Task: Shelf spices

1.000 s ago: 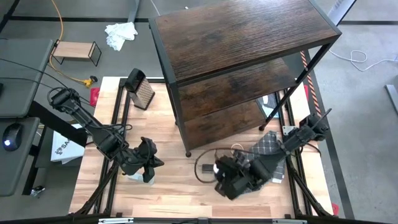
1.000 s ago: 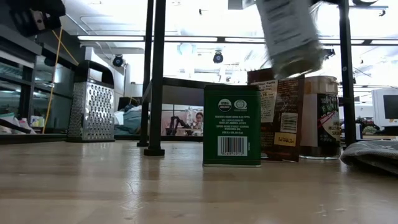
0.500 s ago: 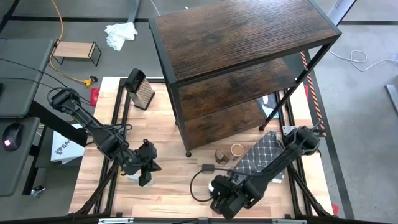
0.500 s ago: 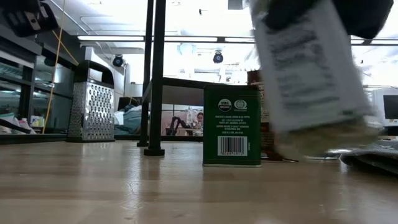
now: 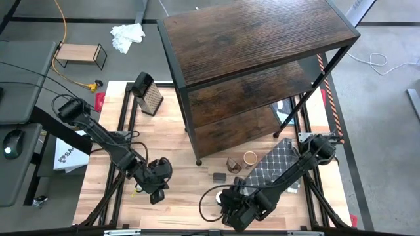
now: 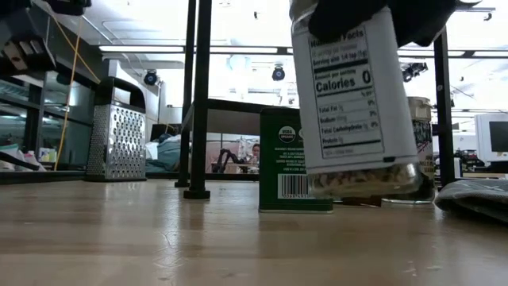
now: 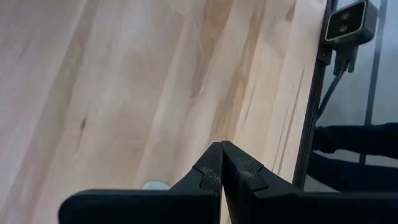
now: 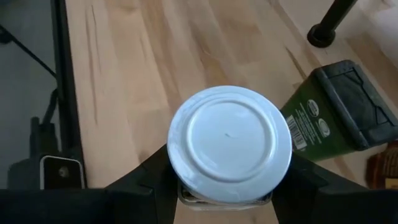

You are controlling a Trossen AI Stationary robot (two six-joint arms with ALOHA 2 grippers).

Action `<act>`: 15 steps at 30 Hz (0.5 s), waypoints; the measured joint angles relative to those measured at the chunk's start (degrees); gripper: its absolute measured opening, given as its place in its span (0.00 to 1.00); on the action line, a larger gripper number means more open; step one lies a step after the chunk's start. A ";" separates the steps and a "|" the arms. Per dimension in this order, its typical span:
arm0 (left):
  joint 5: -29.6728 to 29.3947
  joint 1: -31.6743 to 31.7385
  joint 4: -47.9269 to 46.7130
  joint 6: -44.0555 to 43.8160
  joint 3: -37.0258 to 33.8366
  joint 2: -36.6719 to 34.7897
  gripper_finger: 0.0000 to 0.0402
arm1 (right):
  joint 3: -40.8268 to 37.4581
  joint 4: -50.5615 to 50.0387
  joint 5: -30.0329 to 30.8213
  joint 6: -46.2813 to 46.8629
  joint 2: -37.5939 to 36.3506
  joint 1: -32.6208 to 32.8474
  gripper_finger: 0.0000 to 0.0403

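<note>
My right gripper [image 5: 231, 208] hangs near the table's front edge, shut on a white-capped jar [image 6: 357, 103] with a nutrition label. The cap [image 8: 230, 143] faces the right wrist camera. Behind the jar a green tin [image 6: 296, 159] stands on the table. A brown packet [image 5: 233, 163] and a tan-lidded jar [image 5: 250, 158] stand by the shelf's foot. The shelf [image 5: 256, 52], dark wood boards in a black frame, fills the far right. My left gripper [image 5: 157, 189] is shut and holds nothing, low over bare wood at the front left. My right gripper pinches the jar's top, just under the white cap's rim [image 8: 177, 155], between its two fingers [image 8: 149, 177], one on each side. The fingers come slanting down from above. The jar hangs below them, nearly upright, its base [image 6: 365, 184] clear of the table.
A metal box grater [image 5: 149, 94] stands at the far left of the table. A dark patterned cloth [image 5: 275, 160] lies at the right, beside the shelf's legs. Bare wood spreads between the two arms at the table's front.
My right gripper has carried the jar down and toward the table's near edge, and the jar now hangs almost upright close to the low camera. My left gripper has sunk and tipped further down, drifting a little toward the near edge, still shut.
</note>
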 joint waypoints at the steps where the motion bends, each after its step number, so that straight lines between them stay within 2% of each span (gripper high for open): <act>1: -0.02 0.00 0.31 -0.43 0.00 0.33 0.00 | 0.00 -0.10 -0.03 -0.07 0.01 -0.07 0.45; 3: -0.32 0.00 1.08 -0.72 0.00 0.51 0.00 | 0.00 -0.22 -0.05 -0.07 0.02 -0.25 0.48; 8: -2.25 0.22 2.60 -0.64 0.00 0.10 0.00 | 0.00 -0.56 -0.09 0.06 0.02 -0.85 0.64; 15: -2.44 1.57 4.02 -0.31 0.00 -0.13 0.00 | 0.07 -0.51 -0.79 0.54 0.02 -1.01 0.68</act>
